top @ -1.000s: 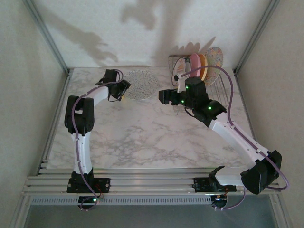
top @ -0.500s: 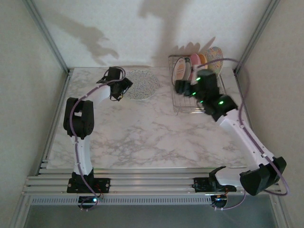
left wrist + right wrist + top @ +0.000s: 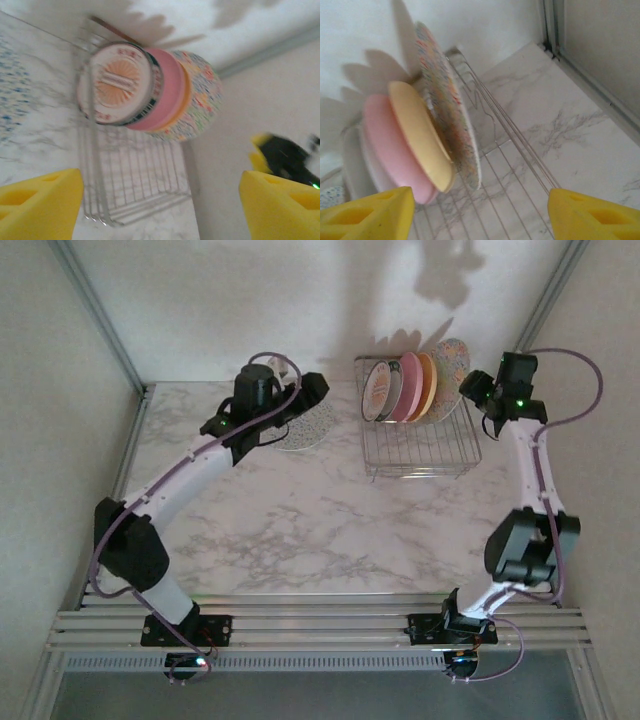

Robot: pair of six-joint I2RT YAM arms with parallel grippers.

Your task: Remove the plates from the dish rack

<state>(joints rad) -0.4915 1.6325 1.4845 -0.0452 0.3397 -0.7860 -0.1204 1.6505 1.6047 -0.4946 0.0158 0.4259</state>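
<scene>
Plates [image 3: 405, 390] upright, five in dish rack [image 3: 420, 452]

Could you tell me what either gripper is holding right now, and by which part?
Nothing: the left gripper and right gripper are both open, empty.

The white marble-patterned tabletop [image 3: 300, 530] carries grey veining; a rectangular silver wire-grid dish rack [image 3: 420, 452] stands at its far right; a round white blue-speckled plate [image 3: 312, 427] lies flat at far centre, left of the rack, apart from it.
</scene>
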